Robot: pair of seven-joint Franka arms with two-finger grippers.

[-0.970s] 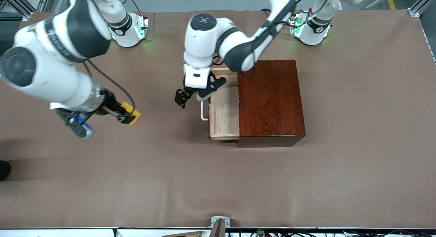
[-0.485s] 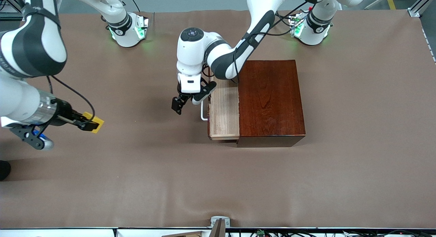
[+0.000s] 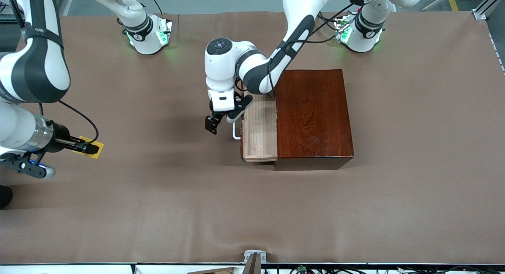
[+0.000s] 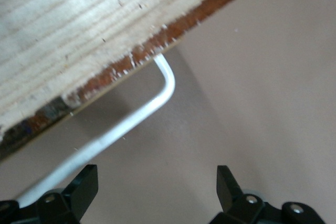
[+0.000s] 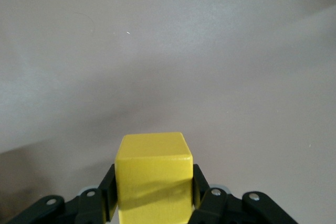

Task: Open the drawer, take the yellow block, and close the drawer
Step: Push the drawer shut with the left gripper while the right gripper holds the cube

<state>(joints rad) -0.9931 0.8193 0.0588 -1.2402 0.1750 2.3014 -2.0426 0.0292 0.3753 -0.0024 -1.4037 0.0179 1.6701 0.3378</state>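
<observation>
The right gripper is pinching the yellow block between its fingers, holding it high over the table at the right arm's end, well apart from the box. In the right wrist view the block is sitting squarely between the two black fingers, with bare table under it. The drawer is standing pulled out of the box toward the right arm's end, its light-wood tray showing nothing inside. The left gripper is hanging just beside the white handle, its fingers spread apart and gripping nothing; in the left wrist view the handle is running past one fingertip, in front of the drawer's front edge
</observation>
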